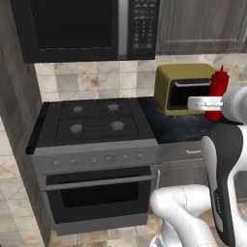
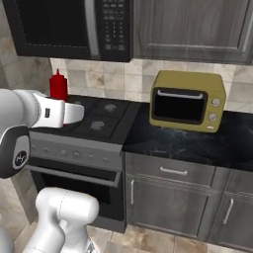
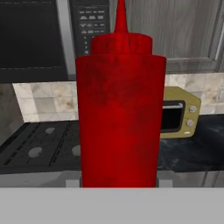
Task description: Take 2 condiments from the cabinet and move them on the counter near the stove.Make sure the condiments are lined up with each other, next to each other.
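Hand view: upright red squeeze bottle (image 3: 120,113), pointed cap, pinched by the end effector (image 3: 119,183)

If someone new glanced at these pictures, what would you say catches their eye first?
The red squeeze bottle stands out first: upright, held up in the air by the gripper, in front of the toaster oven. Next comes the olive-yellow toaster oven on the black counter, right of the stove, under the grey wall cabinet.
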### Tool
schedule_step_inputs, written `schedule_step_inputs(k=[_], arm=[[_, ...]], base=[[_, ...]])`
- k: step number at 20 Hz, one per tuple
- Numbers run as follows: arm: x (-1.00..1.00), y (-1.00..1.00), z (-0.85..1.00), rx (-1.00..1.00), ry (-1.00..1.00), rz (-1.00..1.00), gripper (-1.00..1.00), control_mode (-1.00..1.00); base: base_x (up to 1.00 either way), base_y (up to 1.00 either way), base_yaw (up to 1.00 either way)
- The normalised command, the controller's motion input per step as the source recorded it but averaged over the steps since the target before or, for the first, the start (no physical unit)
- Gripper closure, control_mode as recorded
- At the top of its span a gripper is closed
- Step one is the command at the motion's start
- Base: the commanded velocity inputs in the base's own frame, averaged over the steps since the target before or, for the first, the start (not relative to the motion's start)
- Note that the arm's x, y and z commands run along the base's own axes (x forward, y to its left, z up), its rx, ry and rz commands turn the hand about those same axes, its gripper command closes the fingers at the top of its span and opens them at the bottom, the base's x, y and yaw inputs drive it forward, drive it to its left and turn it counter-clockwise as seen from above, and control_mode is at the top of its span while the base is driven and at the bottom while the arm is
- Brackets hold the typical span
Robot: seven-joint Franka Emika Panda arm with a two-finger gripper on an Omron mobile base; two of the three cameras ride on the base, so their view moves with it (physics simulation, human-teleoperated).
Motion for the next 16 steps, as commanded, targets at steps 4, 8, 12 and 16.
schedule_step_inputs(k=[4,8,12,16], arm=[[0.0,0.0,0.0,0.0,0.0,0.0,1.0,1.0],[0.0,0.0,0.0,0.0,0.0,0.0,1.0,1.0],[0.0,0.0,0.0,0.0,0.0,0.0,1.0,1.0],[0.0,0.0,0.0,0.0,0.0,0.0,1.0,1.0]], base=[[0.43,0.3,-0.05],[0.48,0.32,-0.05],[0.39,0.3,-0.05],[0.32,0.29,-0.05]])
